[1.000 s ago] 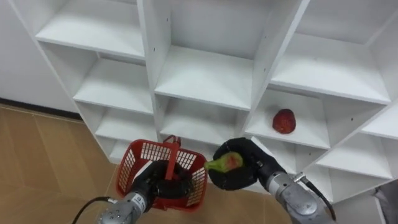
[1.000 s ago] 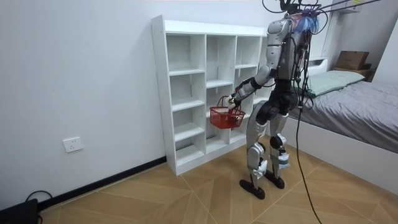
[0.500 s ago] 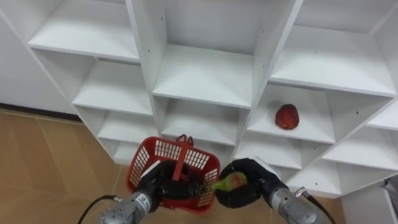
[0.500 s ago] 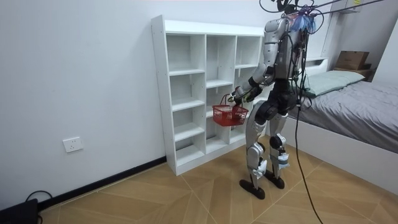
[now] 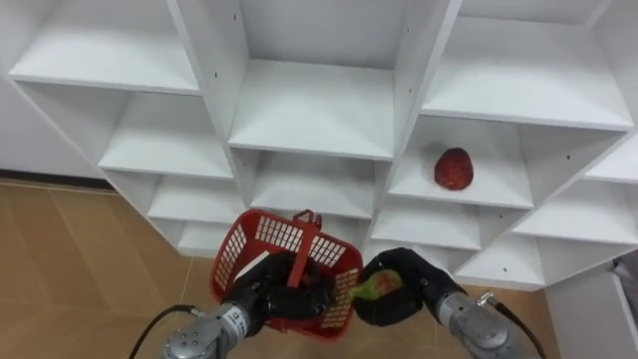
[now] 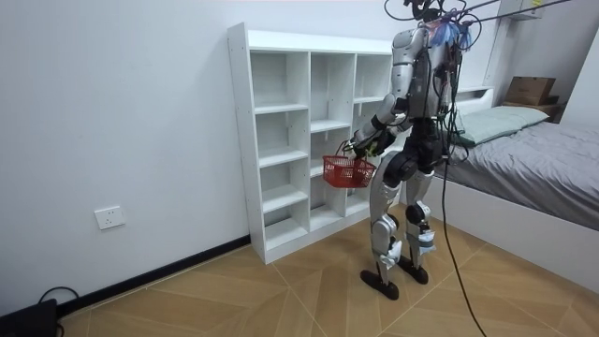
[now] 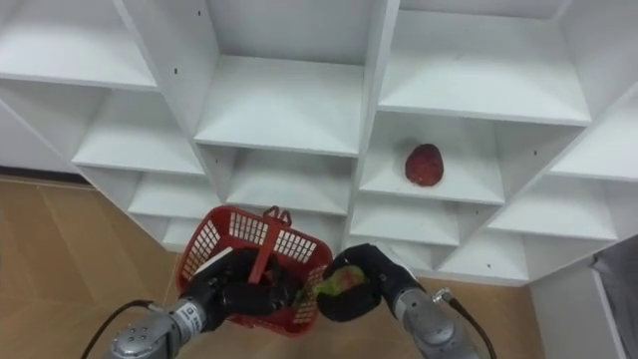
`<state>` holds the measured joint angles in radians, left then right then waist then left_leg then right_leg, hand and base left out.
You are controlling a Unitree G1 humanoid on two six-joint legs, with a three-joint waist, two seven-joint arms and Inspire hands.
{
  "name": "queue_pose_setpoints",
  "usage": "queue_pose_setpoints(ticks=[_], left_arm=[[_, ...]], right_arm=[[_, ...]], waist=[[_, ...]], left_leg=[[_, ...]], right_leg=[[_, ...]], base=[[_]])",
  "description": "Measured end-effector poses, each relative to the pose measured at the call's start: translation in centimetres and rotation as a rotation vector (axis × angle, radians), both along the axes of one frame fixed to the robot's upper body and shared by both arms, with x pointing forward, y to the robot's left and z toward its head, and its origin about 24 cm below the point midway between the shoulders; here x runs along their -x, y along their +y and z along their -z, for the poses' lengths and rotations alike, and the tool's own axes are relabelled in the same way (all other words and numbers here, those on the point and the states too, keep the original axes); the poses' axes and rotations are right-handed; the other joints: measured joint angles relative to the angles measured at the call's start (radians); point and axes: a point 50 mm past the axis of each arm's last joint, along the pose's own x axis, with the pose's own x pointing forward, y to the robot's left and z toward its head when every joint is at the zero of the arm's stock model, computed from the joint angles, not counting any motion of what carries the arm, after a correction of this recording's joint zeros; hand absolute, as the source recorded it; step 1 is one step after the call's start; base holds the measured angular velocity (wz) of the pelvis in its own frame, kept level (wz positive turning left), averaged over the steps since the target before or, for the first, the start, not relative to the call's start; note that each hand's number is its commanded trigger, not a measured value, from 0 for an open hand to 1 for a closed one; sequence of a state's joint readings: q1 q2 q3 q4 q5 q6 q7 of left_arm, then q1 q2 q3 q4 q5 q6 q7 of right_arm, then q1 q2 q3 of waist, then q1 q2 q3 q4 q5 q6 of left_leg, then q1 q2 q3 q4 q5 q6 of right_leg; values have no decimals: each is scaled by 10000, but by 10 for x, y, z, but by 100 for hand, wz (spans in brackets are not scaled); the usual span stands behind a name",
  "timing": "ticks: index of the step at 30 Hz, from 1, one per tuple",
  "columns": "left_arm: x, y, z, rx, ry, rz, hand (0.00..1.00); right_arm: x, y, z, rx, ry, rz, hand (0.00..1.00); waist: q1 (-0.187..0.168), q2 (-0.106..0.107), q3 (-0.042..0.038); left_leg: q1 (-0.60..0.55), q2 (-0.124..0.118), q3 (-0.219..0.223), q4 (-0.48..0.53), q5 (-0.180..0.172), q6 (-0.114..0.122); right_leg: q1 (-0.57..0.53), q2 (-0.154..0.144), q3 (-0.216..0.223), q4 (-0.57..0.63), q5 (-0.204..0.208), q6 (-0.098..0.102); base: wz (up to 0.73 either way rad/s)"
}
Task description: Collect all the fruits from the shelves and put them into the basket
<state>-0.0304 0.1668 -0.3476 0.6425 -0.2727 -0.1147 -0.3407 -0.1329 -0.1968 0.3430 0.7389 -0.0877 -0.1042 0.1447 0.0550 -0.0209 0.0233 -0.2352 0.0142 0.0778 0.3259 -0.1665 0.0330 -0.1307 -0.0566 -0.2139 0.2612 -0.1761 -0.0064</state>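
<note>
While on wood floor (image 6: pixel 309 290), white closet (image 5: pixel 319 110).

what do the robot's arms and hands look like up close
Both are covered in black: the left robot hand and the right robot hand. Behind them the forearms are silver-grey metal cylinders, each with a thin dark cable running along it near the wrist.

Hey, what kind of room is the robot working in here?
Most likely a bedroom: a bed with grey bedding stands behind the robot, a white shelving unit lines the wall, and the floor is wood parquet.
</note>
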Motion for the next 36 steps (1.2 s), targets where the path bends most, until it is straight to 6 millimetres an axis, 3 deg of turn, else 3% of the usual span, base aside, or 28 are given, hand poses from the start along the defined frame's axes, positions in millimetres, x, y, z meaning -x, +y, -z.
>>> queue_pose_setpoints(ticks=[15, 18, 21, 22, 34, 35, 36], left_arm=[[2, -5, 0, 233, 84, 603, 100], [3, -9, 1, 277, 123, 878, 100], [3, -11, 1, 272, 159, 985, 100], [2, -12, 1, 279, 176, 1014, 100], [1, -20, 0, 430, 147, 1173, 100], [0, -21, 0, 431, 122, 1185, 100], [-1, -21, 0, 433, 111, 1191, 100]], right_arm=[[-5, 3, 1, 369, -56, -159, 100], [-5, 10, 0, 225, -100, -184, 100], [-8, 16, -1, 75, -182, -241, 100], [-10, 17, -3, 76, -239, -266, 100], [-10, 16, -1, 358, -228, -386, 100], [-11, 16, -2, 369, -251, -393, 55], [-11, 16, -2, 373, -260, -395, 0]], waist=[[-27, -8, 6], [-65, -24, 24], [-185, -1, 88], [-219, 18, 142], [-231, 44, 155], [-231, 44, 155], [-231, 45, 154]], left_leg=[[-21, -51, 14, -142, 2, 2], [-21, -50, 3, -137, 2, 2], [-64, -51, -8, -100, 2, 4], [-97, -50, -11, -64, -1, 8], [-340, -44, 8, 5, -1, 8], [-340, -43, 9, 10, -1, 8], [-340, -43, 9, 12, -1, 8]], right_leg=[[-65, -77, -58, -12, -33, 20], [-64, -72, -49, -3, -33, 20], [-80, -68, -55, 5, -33, 20], [-96, -61, -54, 6, -33, 20], [-299, -32, -59, 8, -38, 25], [-293, -31, -65, 8, -38, 25], [-290, -29, -68, 8, -38, 25]], base=[[0], [0], [1], [4], [0], [0], [0]])
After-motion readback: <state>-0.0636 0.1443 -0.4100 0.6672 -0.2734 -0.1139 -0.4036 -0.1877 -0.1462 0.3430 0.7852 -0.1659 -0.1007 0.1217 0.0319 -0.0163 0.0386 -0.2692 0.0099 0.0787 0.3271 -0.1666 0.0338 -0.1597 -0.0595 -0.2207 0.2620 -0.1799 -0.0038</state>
